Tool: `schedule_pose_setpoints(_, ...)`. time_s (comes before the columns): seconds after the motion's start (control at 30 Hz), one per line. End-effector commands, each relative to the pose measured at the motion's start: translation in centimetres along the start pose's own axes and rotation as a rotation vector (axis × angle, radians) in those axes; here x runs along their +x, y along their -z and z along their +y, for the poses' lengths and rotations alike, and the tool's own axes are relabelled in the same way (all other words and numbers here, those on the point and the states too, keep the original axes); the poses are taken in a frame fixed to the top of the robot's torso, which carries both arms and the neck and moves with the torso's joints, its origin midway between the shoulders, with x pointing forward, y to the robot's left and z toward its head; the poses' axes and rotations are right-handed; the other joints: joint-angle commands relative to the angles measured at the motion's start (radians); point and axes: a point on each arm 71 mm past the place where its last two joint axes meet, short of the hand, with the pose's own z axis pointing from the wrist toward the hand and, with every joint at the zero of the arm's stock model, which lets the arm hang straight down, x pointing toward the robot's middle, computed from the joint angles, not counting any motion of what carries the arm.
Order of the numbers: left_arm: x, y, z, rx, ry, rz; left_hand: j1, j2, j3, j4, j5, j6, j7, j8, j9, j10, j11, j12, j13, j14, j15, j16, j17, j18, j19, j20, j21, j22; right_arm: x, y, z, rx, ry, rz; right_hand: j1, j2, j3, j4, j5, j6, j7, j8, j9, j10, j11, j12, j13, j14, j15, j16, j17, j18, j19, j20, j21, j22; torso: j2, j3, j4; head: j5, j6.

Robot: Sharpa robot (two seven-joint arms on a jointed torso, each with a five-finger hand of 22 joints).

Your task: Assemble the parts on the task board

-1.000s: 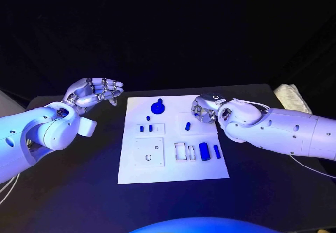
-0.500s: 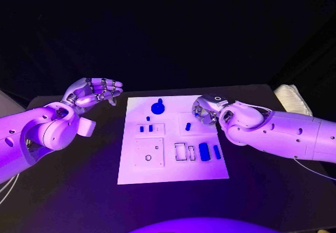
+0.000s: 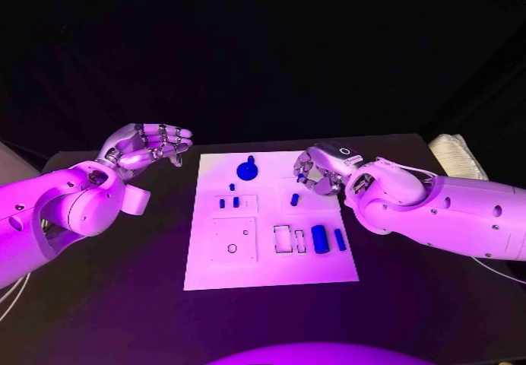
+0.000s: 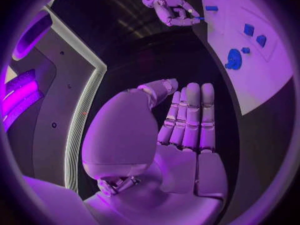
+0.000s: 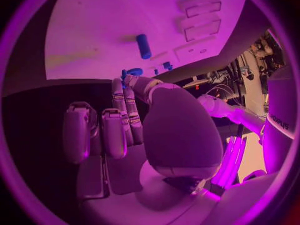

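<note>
Head view: the right hand [image 3: 318, 172] hovers over the white board [image 3: 270, 262], fingers curled, holding a small blue part. The left hand [image 3: 148, 143], beside the board, is empty, fingers loosely bent. Blue parts [image 3: 319, 237] lie on the board.

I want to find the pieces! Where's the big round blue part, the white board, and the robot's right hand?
Big round blue part [image 3: 248, 169]: head view, middle of its rounded body.
White flat task board [image 3: 274, 268]: head view, bare near end.
Silver right robot hand [image 3: 315, 172]: head view, middle of the hand.
</note>
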Motion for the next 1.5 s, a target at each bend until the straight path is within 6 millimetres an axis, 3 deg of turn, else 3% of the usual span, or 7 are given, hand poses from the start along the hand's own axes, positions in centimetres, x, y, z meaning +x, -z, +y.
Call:
schedule_pose_setpoints(0.03, 0.3, 0.0, -0.1, 0.006, 0.009, 0.011, -0.001, 0.007, -0.005, 0.0, 0.0, 0.006, 0.004, 0.005, 0.0, -0.007, 0.001, 0.005, -0.001, -0.002, -0.002, -0.004, -0.001, 0.016, -0.001, -0.002, -0.006, -0.001, 0.2, 0.3, 1.8, -0.058, -0.041, -0.011, -0.002, 0.004, 0.022, -0.02, 0.003, 0.007, 0.003, 0.005, 0.001, 0.037, -0.03, 0.005, 0.001, 0.047, -0.007, 0.004, 0.002, -0.004, 0.031, -0.004, 0.004, 0.137, 0.001, 0.0002, 0.0, 0.009, 0.001)
schedule_pose_setpoints(0.17, 0.4, 0.0, -0.2, 0.006, 0.013, 0.013, 0.0, 0.007, -0.006, 0.0, 0.001, 0.007, 0.004, 0.006, -0.001, -0.008, 0.001, 0.005, -0.002, -0.001, -0.002, -0.005, -0.002, 0.015, 0.0, -0.003, -0.006, -0.001, 0.9, 0.7, 4.4, -0.122, -0.074, -0.004, -0.003, 0.004, 0.023, -0.021, 0.003, 0.007, 0.003, 0.006, 0.001, 0.038, -0.03, 0.004, 0.001, 0.047, -0.007, 0.004, 0.002, -0.005, 0.031, -0.004, 0.004, 0.137, 0.0, -0.0002, 0.0013, 0.019, 0.004)
schedule_pose_setpoints(0.33, 0.6, -0.1, -0.2, 0.006, 0.02, 0.015, 0.0, 0.007, -0.006, 0.0, 0.001, 0.007, 0.004, 0.006, -0.001, -0.008, 0.001, 0.005, -0.002, -0.001, -0.002, -0.005, -0.002, 0.015, 0.0, -0.003, -0.006, -0.001, 2.3, 0.8, 7.3, -0.192, -0.105, 0.016, -0.003, 0.004, 0.025, -0.023, 0.004, 0.007, 0.003, 0.006, 0.002, 0.038, -0.03, 0.003, 0.0, 0.047, -0.007, 0.004, 0.002, -0.004, 0.031, -0.004, 0.003, 0.137, 0.0, -0.0007, 0.0011, 0.045, 0.002)
schedule_pose_setpoints(0.6, 1.2, -0.1, -0.3, 0.006, 0.027, 0.027, 0.0, 0.007, -0.006, -0.001, 0.001, 0.007, 0.004, 0.006, -0.001, -0.008, 0.001, 0.006, -0.002, -0.001, -0.002, -0.006, -0.002, 0.015, 0.0, -0.003, -0.006, -0.001, 4.6, 0.6, 9.8, -0.239, -0.127, 0.06, -0.005, 0.004, 0.028, -0.027, 0.006, 0.006, 0.004, 0.006, 0.003, 0.038, -0.029, 0.001, 0.0, 0.047, -0.007, 0.002, -0.002, -0.004, 0.03, -0.004, -0.001, 0.135, 0.001, -0.0014, 0.0019, 0.067, -0.003)
schedule_pose_setpoints(0.7, 1.4, -0.1, -0.3, 0.005, 0.03, 0.031, 0.0, 0.007, -0.006, -0.001, 0.001, 0.007, 0.004, 0.006, -0.001, -0.008, 0.001, 0.006, -0.002, -0.001, -0.002, -0.006, -0.002, 0.015, 0.0, -0.003, -0.006, -0.001, 5.3, 0.3, 10.2, -0.242, -0.127, 0.076, -0.005, 0.004, 0.028, -0.027, 0.006, 0.006, 0.004, 0.006, 0.003, 0.038, -0.029, 0.001, 0.0, 0.047, -0.007, 0.002, -0.002, -0.004, 0.03, -0.004, -0.001, 0.135, 0.002, -0.0013, 0.0015, 0.077, -0.007)
schedule_pose_setpoints(1.23, 1.9, -0.1, -0.4, 0.001, 0.036, 0.041, -0.002, 0.007, -0.008, 0.0, 0.001, 0.007, 0.005, 0.008, -0.001, -0.009, 0.001, 0.007, -0.003, -0.001, -0.002, -0.007, -0.003, 0.015, 0.0, -0.003, -0.007, -0.002, 7.2, -0.2, 10.4, -0.221, -0.098, 0.105, -0.007, 0.005, 0.031, -0.03, 0.008, 0.004, 0.005, 0.006, 0.004, 0.039, -0.028, -0.001, 0.0, 0.046, -0.007, 0.001, -0.004, -0.003, 0.029, -0.004, -0.003, 0.134, 0.002, 0.0, 0.0034, 0.087, -0.023)
schedule_pose_setpoints(1.5, 1.8, -0.1, -0.3, -0.002, 0.034, 0.038, -0.002, 0.007, -0.008, 0.0, 0.001, 0.007, 0.005, 0.008, -0.001, -0.009, 0.001, 0.007, -0.003, -0.001, -0.002, -0.007, -0.003, 0.015, 0.0, -0.003, -0.007, -0.002, 7.7, 0.0, 10.8, -0.229, -0.104, 0.116, -0.01, 0.005, 0.032, -0.032, 0.01, 0.004, 0.005, 0.006, 0.005, 0.04, -0.028, -0.002, 0.0, 0.046, -0.006, 0.0, -0.005, -0.003, 0.029, -0.004, -0.004, 0.134, 0.002, 0.0003, 0.0007, 0.095, -0.029)
